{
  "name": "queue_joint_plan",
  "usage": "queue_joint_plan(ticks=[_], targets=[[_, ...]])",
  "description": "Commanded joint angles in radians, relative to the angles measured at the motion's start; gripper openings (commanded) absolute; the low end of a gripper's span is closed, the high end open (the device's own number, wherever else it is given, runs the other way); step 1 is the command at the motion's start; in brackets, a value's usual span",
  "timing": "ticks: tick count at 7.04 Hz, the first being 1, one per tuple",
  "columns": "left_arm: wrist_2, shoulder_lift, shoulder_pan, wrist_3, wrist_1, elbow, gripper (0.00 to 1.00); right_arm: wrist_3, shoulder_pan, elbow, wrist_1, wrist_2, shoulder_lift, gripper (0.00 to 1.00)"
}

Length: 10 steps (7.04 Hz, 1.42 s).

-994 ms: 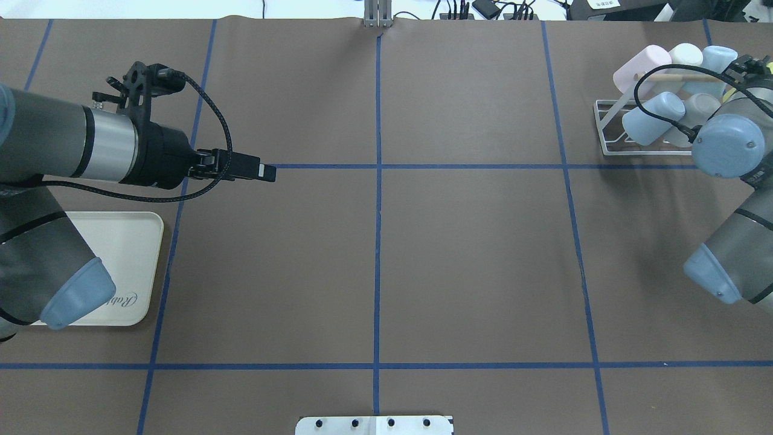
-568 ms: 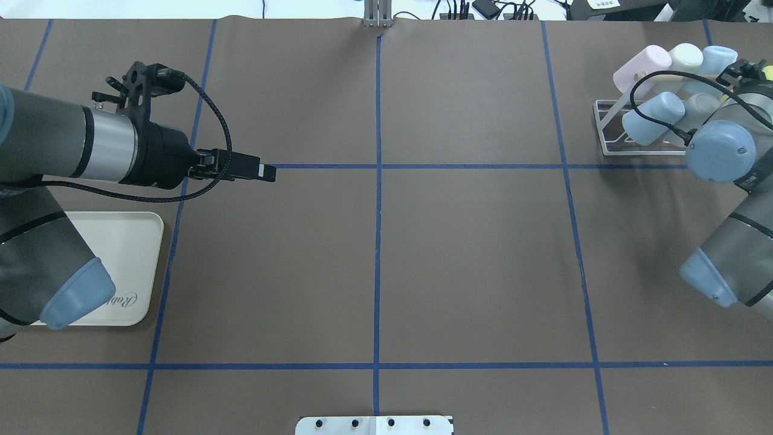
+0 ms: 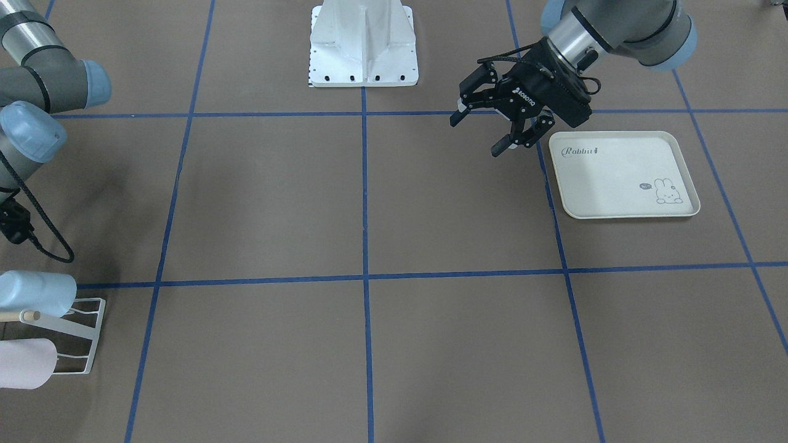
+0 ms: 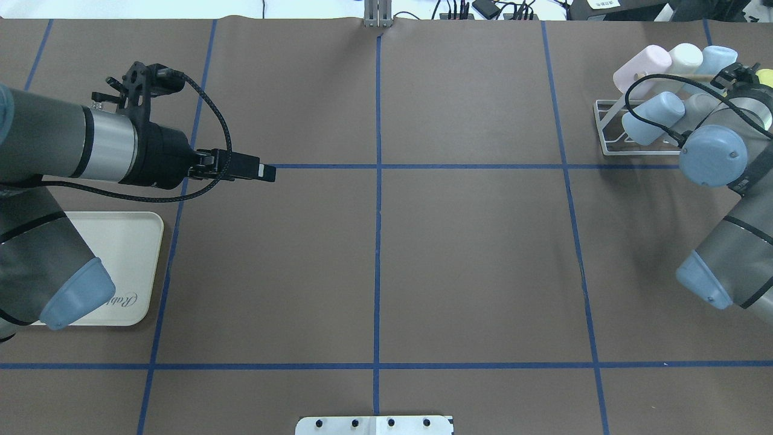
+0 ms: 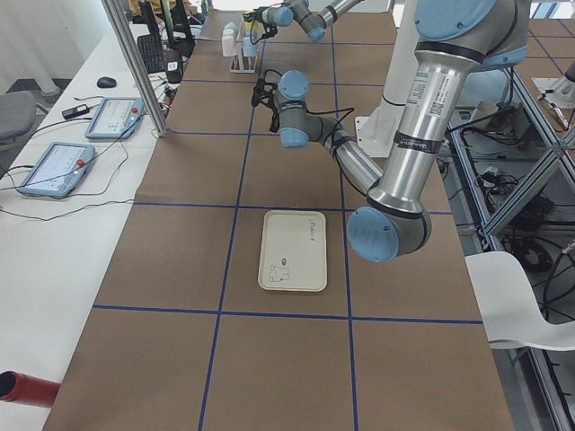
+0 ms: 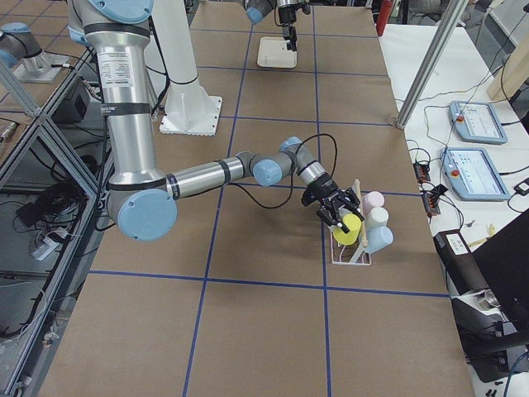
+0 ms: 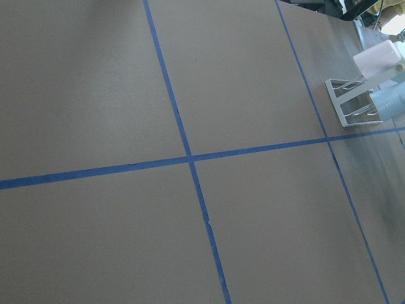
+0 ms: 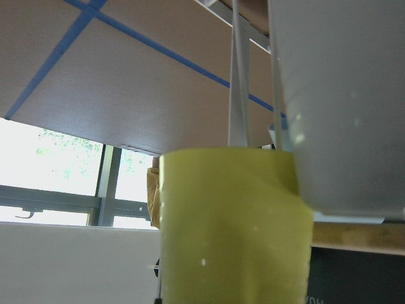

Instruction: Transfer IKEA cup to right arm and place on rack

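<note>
one yellow cup (image 8: 234, 221) at white rack (image 3: 77, 329) by right gripper (image 6: 340, 217), held in its fingers; left gripper (image 3: 477, 136) spread, near tray (image 3: 622, 215).

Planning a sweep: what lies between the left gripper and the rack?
Only bare table with blue tape lines, from left gripper to rack, in the overhead view.

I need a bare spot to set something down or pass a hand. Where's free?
The tray is empty, beside the open left gripper. The table's middle squares, between tray and rack, are bare. Crowded: the rack corner, with cups on its prongs and the right arm over it.
</note>
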<state>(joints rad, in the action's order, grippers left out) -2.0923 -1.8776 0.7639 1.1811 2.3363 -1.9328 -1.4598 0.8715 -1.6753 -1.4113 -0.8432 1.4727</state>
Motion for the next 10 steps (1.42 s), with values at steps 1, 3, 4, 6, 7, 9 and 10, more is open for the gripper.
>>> queue_joint_plan(ticks=[1,3,4,6,7,9,10], targets=[[0.000,0.000,0.000,0.000,0.000,-0.001,1.00,0.053,-0.003,0.002,-0.001,0.000,0.001,0.11],[0.000,0.000,0.000,0.000,0.002,-0.002,1.00,0.098,-0.006,0.008,0.000,0.000,0.001,0.59],[0.000,0.000,0.000,0.000,0.002,-0.002,1.00,0.098,-0.006,0.008,0.000,-0.002,0.001,0.88],[0.000,0.000,0.000,0.000,0.002,0.000,1.00,0.121,-0.008,0.009,0.000,-0.004,0.001,0.98],[0.000,0.000,0.000,0.000,0.002,-0.001,1.00,0.121,-0.008,0.009,0.000,-0.004,0.001,0.98],[0.000,0.000,0.000,0.000,0.002,-0.001,1.00,0.121,-0.008,-0.010,0.000,-0.011,-0.002,0.99],[0.000,0.000,0.000,0.000,0.003,-0.002,1.00,0.122,-0.005,-0.059,-0.001,-0.064,-0.005,0.99]])
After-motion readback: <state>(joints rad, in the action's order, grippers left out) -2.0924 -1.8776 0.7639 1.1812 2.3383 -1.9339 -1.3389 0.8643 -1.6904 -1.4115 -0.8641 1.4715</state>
